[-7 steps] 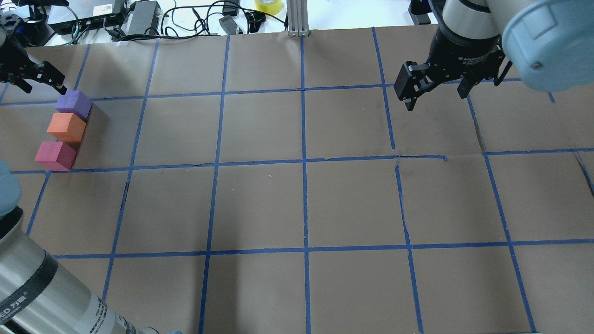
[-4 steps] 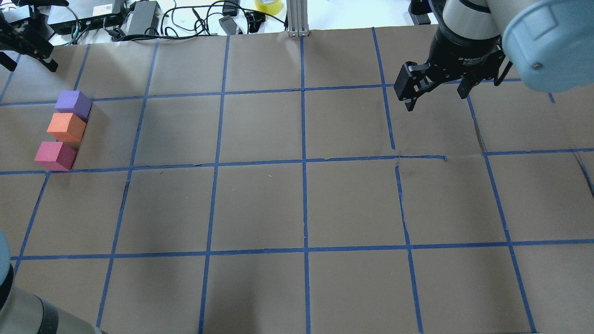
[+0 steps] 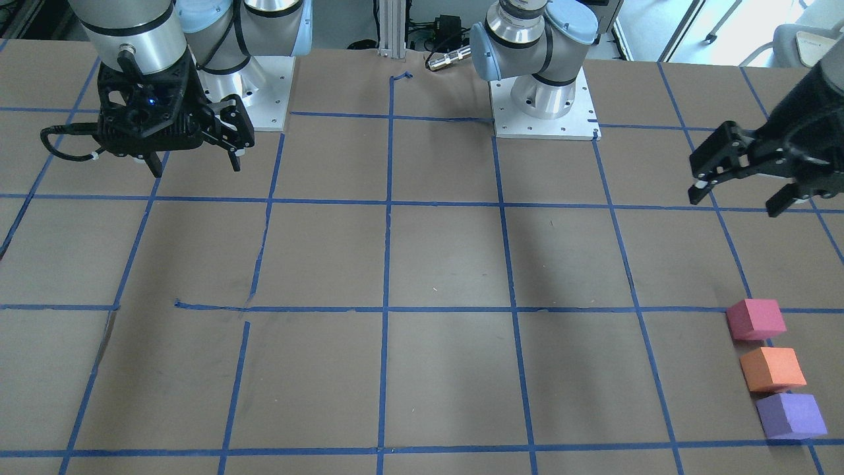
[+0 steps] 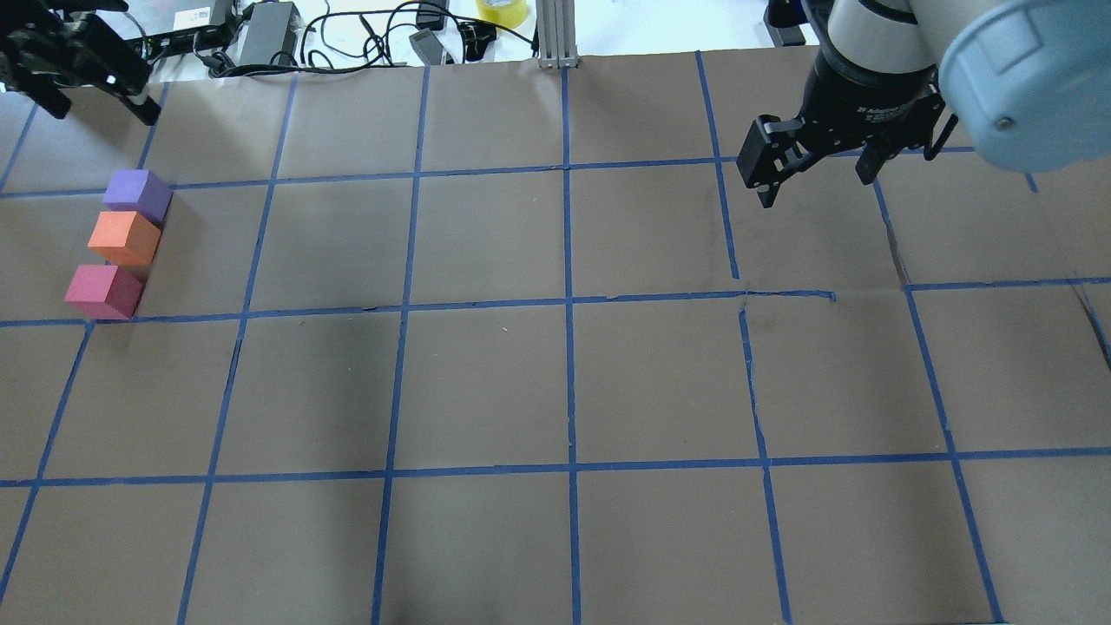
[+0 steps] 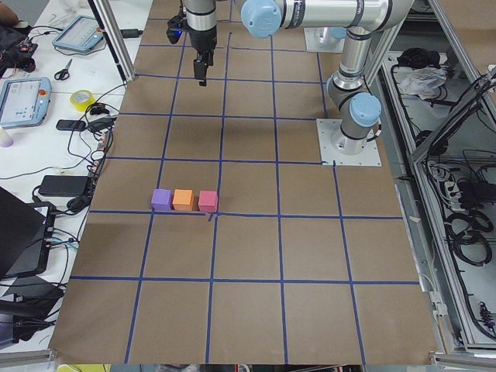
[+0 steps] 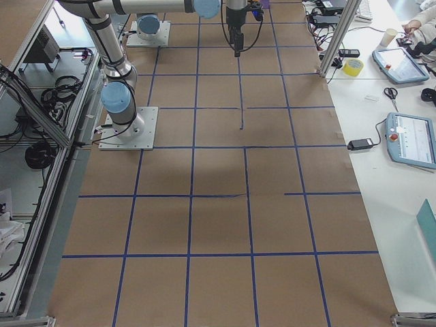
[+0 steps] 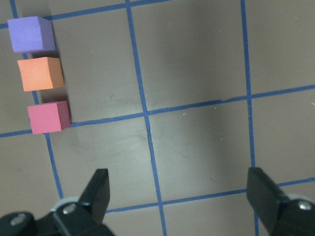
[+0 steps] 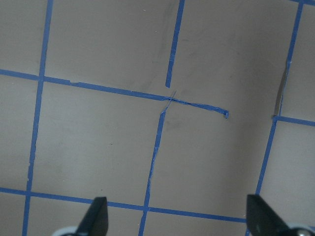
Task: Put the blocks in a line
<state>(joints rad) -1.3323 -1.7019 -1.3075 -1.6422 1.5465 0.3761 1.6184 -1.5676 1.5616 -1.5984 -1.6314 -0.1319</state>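
While the left hand [image 4: 100,104] and right hand [image 4: 816,187] hang over the counter [image 4: 555,382], fingers spread with nothing between them, the orange block [image 4: 125,238] sits mid-row. The purple block [image 4: 137,195] and red-pink block [image 4: 103,291] lie just beside it on opposite sides. The left hand is well above and away from it, the right well apart.

- We count three blocks on the tabletop [image 4: 564,382]: one purple block [image 4: 137,194], one orange block [image 4: 125,237] and one red-pink block [image 4: 102,291].
- We count two arms: one left arm [image 3: 534,39] and one right arm [image 3: 132,39].
- We count two sets of jaws, the left jaws and the right jaws, one set per arm, with two fingers [image 7: 98,189] on each set.
- We count two white mounting plates: a left base plate [image 3: 573,119] and a right base plate [image 3: 270,112].
- On the white bench beside the tabletop, we count one yellow tape roll [image 6: 353,67], one pair of scissors [image 6: 390,95], one paper cup [image 6: 388,36] and two handheld screens: a near screen [image 6: 411,139] and a far screen [image 6: 398,65].
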